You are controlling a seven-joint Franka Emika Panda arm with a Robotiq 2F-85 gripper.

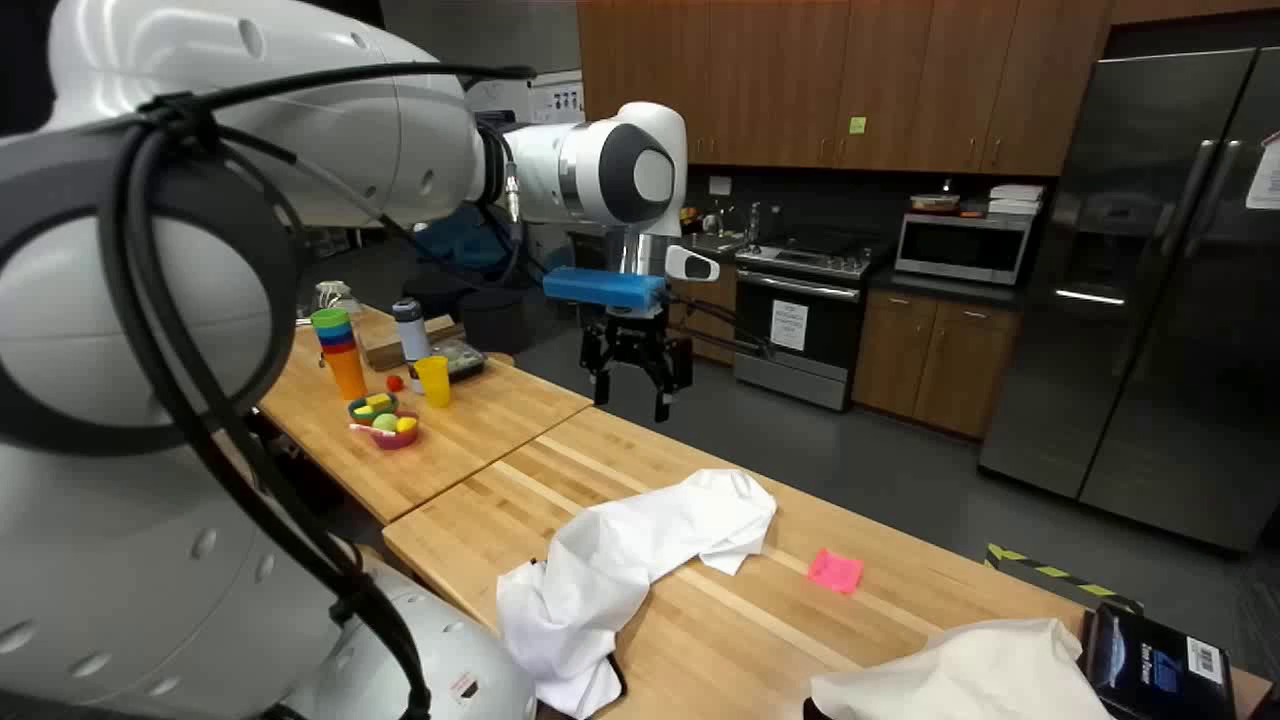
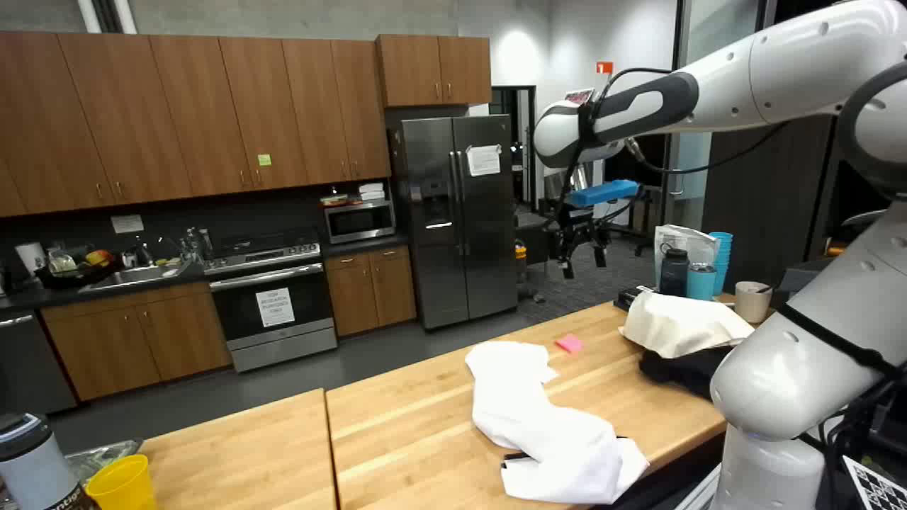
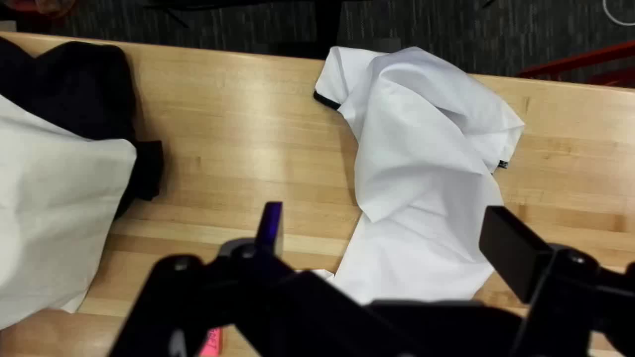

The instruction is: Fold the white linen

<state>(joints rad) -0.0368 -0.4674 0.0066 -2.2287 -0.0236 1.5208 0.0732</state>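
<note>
Looming nearest is the robot arm [image 1: 340, 130]; beyond it the white linen [image 1: 610, 550] lies rumpled on the table [image 1: 725, 625], its layers hard to read. Folding seems to await a grasp, so next likely comes a descent to pinch an edge. Outstretched, the arm holds the gripper [image 1: 631, 402] pointing down, well clear of the linen, jaws wide and empty.

The arm [image 2: 730, 88] holds its pincer [image 1: 631, 398] downward, 2 fingers [image 3: 511, 255] apart.
</note>
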